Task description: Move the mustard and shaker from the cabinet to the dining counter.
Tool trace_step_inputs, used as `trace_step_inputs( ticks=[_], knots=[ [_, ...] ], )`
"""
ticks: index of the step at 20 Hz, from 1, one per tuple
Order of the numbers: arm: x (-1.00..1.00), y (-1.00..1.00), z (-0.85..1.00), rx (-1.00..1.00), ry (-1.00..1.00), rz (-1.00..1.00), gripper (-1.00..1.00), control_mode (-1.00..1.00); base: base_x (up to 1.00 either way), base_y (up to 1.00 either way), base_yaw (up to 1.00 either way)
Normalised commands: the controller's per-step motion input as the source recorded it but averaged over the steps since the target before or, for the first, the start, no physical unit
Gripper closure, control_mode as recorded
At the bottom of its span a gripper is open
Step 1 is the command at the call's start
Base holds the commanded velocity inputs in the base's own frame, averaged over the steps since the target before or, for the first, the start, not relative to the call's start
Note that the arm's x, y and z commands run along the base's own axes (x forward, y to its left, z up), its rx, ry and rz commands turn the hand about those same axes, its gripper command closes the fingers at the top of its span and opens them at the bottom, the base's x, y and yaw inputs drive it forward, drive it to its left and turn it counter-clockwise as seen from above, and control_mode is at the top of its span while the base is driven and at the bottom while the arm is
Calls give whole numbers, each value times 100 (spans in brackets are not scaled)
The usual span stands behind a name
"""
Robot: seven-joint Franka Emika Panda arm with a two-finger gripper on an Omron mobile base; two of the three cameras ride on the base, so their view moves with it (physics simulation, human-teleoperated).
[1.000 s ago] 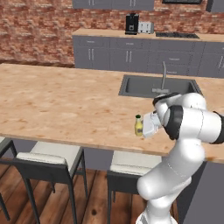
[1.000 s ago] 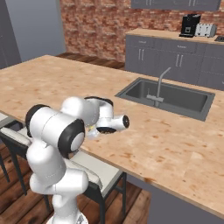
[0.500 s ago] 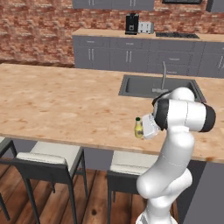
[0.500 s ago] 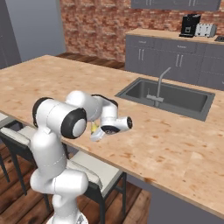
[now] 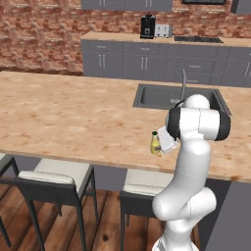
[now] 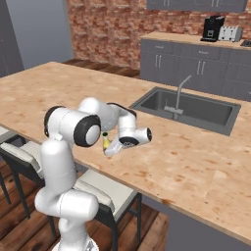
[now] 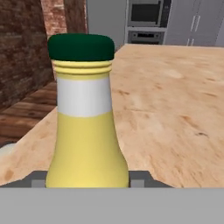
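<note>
The mustard [image 5: 155, 143] [image 6: 105, 141] is a slim yellow bottle with a dark green cap, upright close to the front edge of the dining counter [image 5: 73, 112] [image 6: 196, 166]. My gripper [image 5: 159, 146] [image 6: 111, 148] reaches it from the side and is shut on its lower body. In the hand view the mustard [image 7: 87, 131] stands right in front of the camera, with the gripper [image 7: 87, 181] around its base and the wood counter [image 7: 175, 109] behind. Whether the bottle's base rests on the wood or hangs just above it cannot be told. The shaker is out of view.
A dark sink [image 5: 176, 98] with a faucet [image 5: 184, 81] lies in the counter behind the arm. Two white-cushioned stools [image 5: 54, 171] [image 5: 142, 188] stand under the front edge. A coffee machine [image 5: 147, 27] sits on the far grey units against the brick wall.
The arm's upper links have swung more upright over the base. The hand and the mustard have stayed in the same place at the counter's front edge.
</note>
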Motion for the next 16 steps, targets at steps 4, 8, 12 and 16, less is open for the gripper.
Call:
trace_step_inputs(
  ticks=[4, 8, 12, 16],
  knots=[
    [29, 0, -22, 1, 0, 0, 100, -100, 0, 0, 0],
    [21, -3, -25, 0, 0, 0, 100, -100, 0, 0, 0],
    [14, -5, -27, 0, -3, 2, 100, -100, 0, 0, 0],
    [10, -5, -27, 0, -3, 3, 100, -100, 0, 0, 0]
  ],
)
